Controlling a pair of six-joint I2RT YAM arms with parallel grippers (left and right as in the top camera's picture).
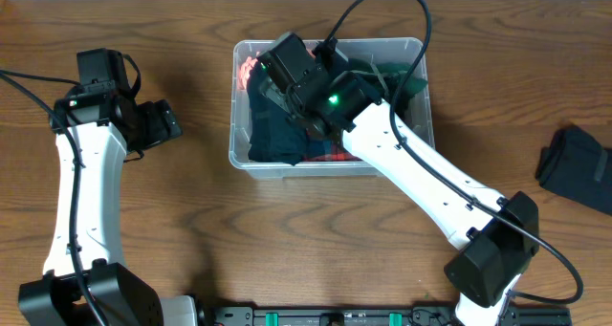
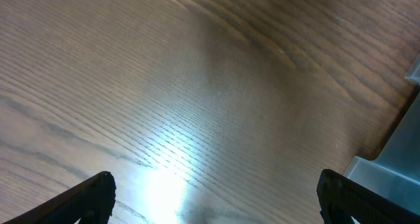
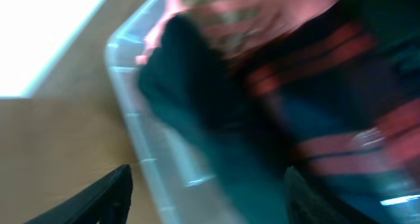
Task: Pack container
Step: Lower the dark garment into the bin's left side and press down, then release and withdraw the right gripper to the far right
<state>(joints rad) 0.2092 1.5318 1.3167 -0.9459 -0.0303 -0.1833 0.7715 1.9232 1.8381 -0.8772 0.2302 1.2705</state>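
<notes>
The clear plastic container (image 1: 245, 160) stands at the middle back of the table, holding dark teal, red-striped and pink clothes (image 1: 277, 135). My right gripper (image 1: 277, 73) hangs over the container's far left part. In the right wrist view its fingers (image 3: 207, 198) are open and empty above the container's rim (image 3: 131, 119) and a dark teal cloth (image 3: 216, 132); the view is blurred. My left gripper (image 1: 163, 123) is left of the container, open and empty over bare wood (image 2: 210, 204). The container's corner (image 2: 387, 165) shows at the right of the left wrist view.
A dark folded garment (image 1: 579, 168) lies on the table at the far right. The right arm's black cable (image 1: 382, 1) arches over the container's back. The wooden table's (image 1: 316, 240) far edge meets a white strip at the top.
</notes>
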